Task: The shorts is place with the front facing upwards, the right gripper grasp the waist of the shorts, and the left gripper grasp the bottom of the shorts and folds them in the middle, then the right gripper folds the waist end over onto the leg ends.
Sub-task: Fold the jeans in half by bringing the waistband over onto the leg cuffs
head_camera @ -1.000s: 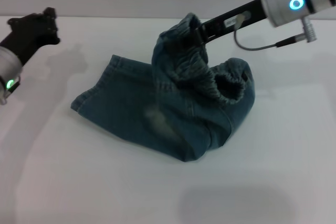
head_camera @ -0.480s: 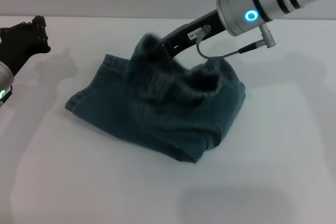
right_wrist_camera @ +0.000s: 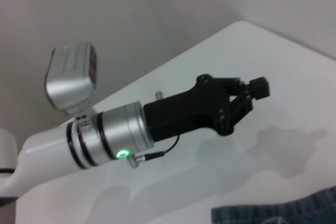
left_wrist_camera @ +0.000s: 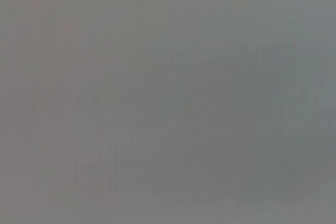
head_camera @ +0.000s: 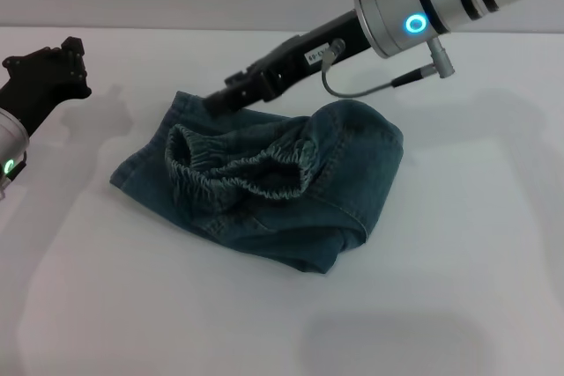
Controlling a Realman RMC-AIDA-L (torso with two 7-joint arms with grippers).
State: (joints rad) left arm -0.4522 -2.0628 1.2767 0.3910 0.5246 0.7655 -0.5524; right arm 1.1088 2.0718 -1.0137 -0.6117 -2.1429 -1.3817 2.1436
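Observation:
The denim shorts (head_camera: 352, 160) lie folded on the white table, in the head view. Their ruffled waist (head_camera: 238, 169) rests on top of the legs, close to the leg ends (head_camera: 145, 149) at the left. My right gripper (head_camera: 216, 99) hovers low over the far edge of the shorts, open and holding nothing. My left gripper (head_camera: 72, 66) is parked at the far left, off the cloth. The right wrist view shows that left gripper (right_wrist_camera: 247, 106) closed and empty, with a strip of the shorts (right_wrist_camera: 278, 211) at the edge. The left wrist view is plain grey.
The white table (head_camera: 458, 261) extends all round the shorts. A grey cable (head_camera: 370, 90) loops under my right wrist, above the cloth. A wall stands behind the table's far edge.
My right gripper swung left with the waist, carried it over onto the legs and let it go. The band now lies bunched and gaping. My left arm barely moved.

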